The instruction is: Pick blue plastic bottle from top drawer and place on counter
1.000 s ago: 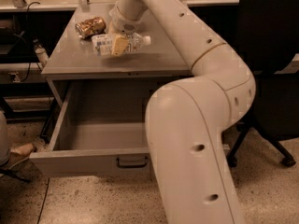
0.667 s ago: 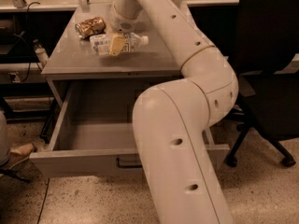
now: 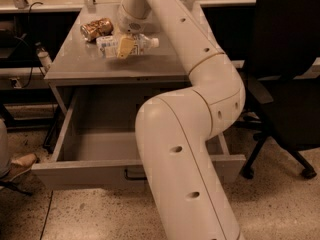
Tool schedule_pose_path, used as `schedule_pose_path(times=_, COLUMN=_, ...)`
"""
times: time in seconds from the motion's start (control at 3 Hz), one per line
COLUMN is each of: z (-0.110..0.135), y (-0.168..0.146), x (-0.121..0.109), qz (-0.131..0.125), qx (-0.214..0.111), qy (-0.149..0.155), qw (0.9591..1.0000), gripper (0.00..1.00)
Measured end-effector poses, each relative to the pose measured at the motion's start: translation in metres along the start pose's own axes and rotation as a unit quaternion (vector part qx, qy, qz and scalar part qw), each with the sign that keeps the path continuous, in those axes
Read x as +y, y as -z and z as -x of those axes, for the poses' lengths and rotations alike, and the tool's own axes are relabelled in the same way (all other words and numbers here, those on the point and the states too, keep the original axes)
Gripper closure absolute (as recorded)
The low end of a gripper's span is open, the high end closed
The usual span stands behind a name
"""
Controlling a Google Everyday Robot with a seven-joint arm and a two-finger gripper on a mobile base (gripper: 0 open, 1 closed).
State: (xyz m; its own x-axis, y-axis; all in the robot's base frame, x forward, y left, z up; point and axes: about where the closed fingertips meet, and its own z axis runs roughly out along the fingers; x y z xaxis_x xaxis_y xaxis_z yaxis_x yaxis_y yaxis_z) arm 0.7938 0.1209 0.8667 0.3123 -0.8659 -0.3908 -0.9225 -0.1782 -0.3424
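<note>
Arm [image 3: 200,114] swung left — gripper [image 3: 125,48] over blue plastic bottle [image 3: 142,43] on counter [image 3: 75,66], grip unclear.

You have one camera view. It looks from high up, down and forward along the arm [image 3: 190,134]. The arm's thick near links fill the middle of the frame and run off its bottom edge, so the lens sits close to that end of the arm. You face the cabinet head-on. The open top drawer [image 3: 95,172] lies below centre with its front panel toward you, and you look down into it. The counter [image 3: 75,66] stretches away beyond the drawer, in the upper left. The gripper [image 3: 126,46] is at the arm's far end near the top of the view, low over the counter at the blue plastic bottle [image 3: 144,43]. A dark chair [image 3: 287,59] fills the upper right, and speckled floor [image 3: 90,214] shows along the bottom.
</note>
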Motion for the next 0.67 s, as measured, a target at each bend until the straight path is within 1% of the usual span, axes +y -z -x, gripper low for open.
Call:
schedule_pose_path(times=0.33, z=-0.003, y=0.002, x=-0.001, qz=-0.001, qx=-0.004, qy=-0.006, qw=1.0000, gripper=0.08)
schedule_pose_path(times=0.67, z=-0.015, y=0.008, x=-0.002, qz=-0.005, qx=-0.009, qy=-0.020, qw=0.9997, gripper=0.00)
